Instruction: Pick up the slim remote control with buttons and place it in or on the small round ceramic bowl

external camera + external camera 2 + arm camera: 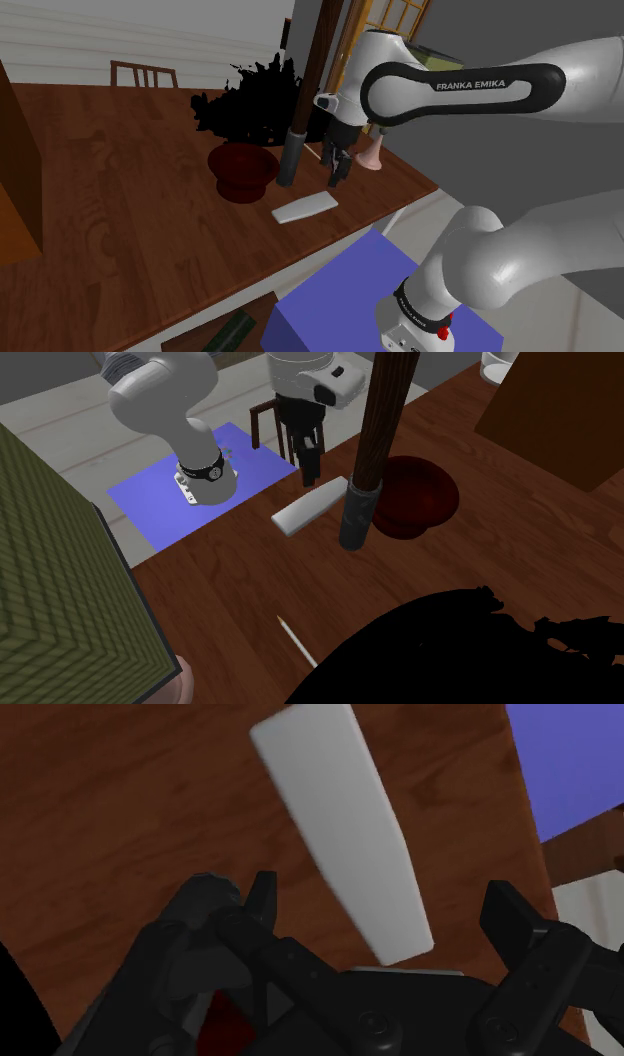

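The remote [305, 207] is a slim, plain white slab lying flat on the brown wooden table [120, 200], near the edge by the stand. The bowl [242, 170] is small, round and dark red, and stands just beyond the remote. My black gripper [337, 168] hangs open over the remote's end farthest from the bowl, a little above it. In the second exterior view the gripper [312, 474] points down at the remote [308, 507], with the bowl [420, 497] to its right. In the wrist view the remote [345, 824] runs out from between the parted fingers [262, 899], touching neither.
A tall dark post [290, 155] with a grey base stands between bowl and gripper. A pink object [372, 155] sits behind the hand. A black area [250, 100] covers the table's far part. A thin white stick [297, 640] lies apart. The blue stand [350, 290] is below the table edge.
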Robot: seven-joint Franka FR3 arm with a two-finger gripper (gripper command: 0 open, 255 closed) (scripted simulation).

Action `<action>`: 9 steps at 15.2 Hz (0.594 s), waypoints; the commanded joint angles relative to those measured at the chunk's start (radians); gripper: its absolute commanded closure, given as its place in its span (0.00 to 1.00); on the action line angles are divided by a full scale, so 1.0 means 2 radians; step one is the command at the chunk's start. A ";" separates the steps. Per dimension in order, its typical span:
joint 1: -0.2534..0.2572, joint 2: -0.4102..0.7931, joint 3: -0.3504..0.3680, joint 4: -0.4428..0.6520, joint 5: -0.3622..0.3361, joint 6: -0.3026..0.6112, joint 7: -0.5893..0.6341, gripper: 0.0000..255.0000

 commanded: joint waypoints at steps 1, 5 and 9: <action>0.018 0.022 -0.010 -0.017 -0.008 0.041 -0.063 0.00; 0.054 0.071 -0.025 -0.046 -0.022 0.122 -0.175 0.00; 0.058 0.093 -0.028 -0.060 -0.024 0.157 -0.189 0.00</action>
